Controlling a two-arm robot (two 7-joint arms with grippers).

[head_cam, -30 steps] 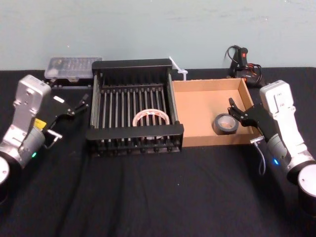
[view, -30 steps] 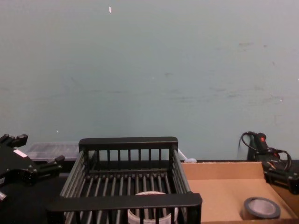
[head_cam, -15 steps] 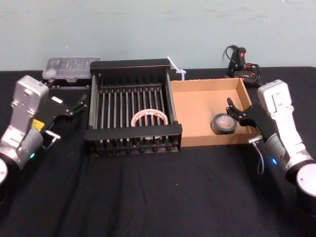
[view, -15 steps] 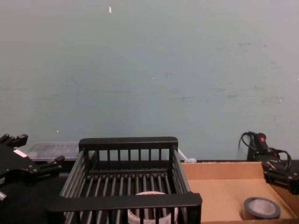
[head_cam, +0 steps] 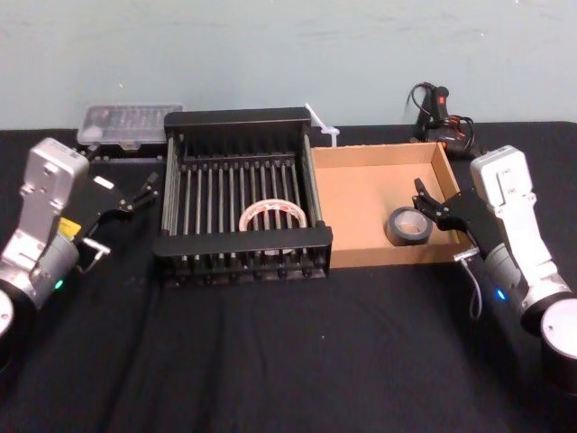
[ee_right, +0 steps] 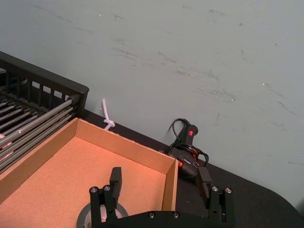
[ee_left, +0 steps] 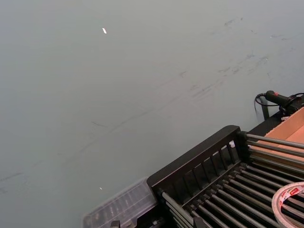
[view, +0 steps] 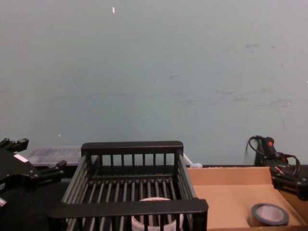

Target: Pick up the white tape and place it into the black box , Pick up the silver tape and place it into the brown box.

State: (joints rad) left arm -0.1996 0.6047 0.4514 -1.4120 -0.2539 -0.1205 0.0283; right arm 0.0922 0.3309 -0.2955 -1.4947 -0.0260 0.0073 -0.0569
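Black cloth covers my bench (head_cam: pixel 270 361). White tape (head_cam: pixel 273 215) lies flat inside the black box (head_cam: pixel 243 245), near its front rim. Silver tape (head_cam: pixel 410 225) lies flat in the brown box (head_cam: pixel 361 189), close to its right wall. My right claw (head_cam: pixel 425 200) hangs released and empty just beside the silver tape. My left claw (head_cam: pixel 142 191) hangs released left of the black box, apart from it.

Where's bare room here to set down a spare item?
Biggest free patch: the black tablecloth in front of the black box and brown box, between the arms. The brown box floor left of the silver tape is bare too. Crowded: left gripper beside the black box, right gripper at the brown box's right wall, clear case and corded tool along the back.
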